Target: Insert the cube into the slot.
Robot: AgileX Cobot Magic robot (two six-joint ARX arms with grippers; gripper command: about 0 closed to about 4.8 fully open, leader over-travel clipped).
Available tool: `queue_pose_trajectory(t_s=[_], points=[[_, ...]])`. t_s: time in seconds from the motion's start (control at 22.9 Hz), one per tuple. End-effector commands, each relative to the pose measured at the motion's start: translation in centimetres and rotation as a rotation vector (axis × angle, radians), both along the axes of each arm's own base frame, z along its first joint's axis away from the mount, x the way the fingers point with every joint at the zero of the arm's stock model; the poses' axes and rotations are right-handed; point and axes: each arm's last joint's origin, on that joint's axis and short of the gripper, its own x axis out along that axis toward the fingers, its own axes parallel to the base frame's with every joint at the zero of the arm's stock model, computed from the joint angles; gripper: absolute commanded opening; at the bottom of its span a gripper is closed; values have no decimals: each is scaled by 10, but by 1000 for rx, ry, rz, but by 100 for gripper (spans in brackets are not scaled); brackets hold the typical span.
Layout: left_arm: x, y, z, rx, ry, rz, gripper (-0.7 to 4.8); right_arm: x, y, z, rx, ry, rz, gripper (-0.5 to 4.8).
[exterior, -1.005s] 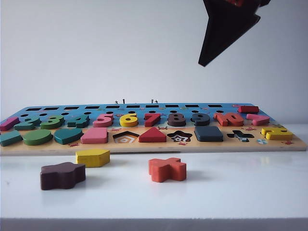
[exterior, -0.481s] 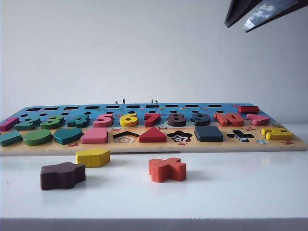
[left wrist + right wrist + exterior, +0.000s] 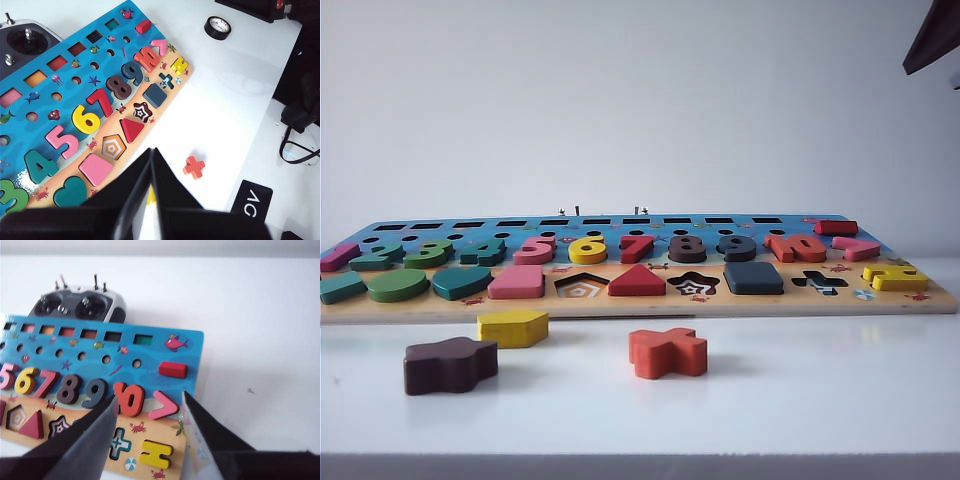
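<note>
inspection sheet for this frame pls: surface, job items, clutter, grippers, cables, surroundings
Surface: white table, puzzle board lying on it.
Job's things: cube lying loose on the board's back right corner, not in a slot.
Clutter: yellow pentagon block, dark brown wavy block and orange cross block loose in front of the board.
Grippers: left gripper shut, empty, above the board's front edge; right gripper open, empty, high above the board's right end.
Cables: black cable off the table's edge.
Surroundings: radio controller, tape roll.

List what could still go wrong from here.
The cube lies on top of the board, not yet inserted, and whether it will go in flush cannot be told. The open right gripper, above the board's right end, and the shut left gripper, above its front edge, could knock the loose orange cross if lowered.
</note>
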Motion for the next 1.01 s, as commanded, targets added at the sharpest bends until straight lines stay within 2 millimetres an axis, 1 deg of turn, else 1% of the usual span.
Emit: queue_pose_trajectory(t_s=[0.04, 0.26, 0.39, 0.61, 0.66, 0.83, 0.92, 1.01], points=[[0, 1, 3, -11, -25, 1, 17, -6, -8, -5, 31, -70, -43, 237], [1, 6, 1, -29, -74, 32, 17, -16, -21, -21, 39, -119, -115, 237], [0, 12, -3, -39, -106, 70, 17, -26, -31, -36, 31, -176, -184, 237], [-1, 20, -12, -47, -163, 126, 17, -33, -36, -40, 52, -284, -223, 237], [-3, 24, -17, -45, -190, 162, 17, -35, -37, -42, 59, -313, -228, 237], [-9, 31, -31, -42, -248, 228, 17, -37, -38, -48, 61, -334, -242, 232], [-11, 34, -37, -30, -264, 264, 17, -36, -39, -52, 60, -336, -251, 211], [-16, 40, -51, -14, -305, 332, 17, -36, -40, -58, 58, -339, -264, 146]])
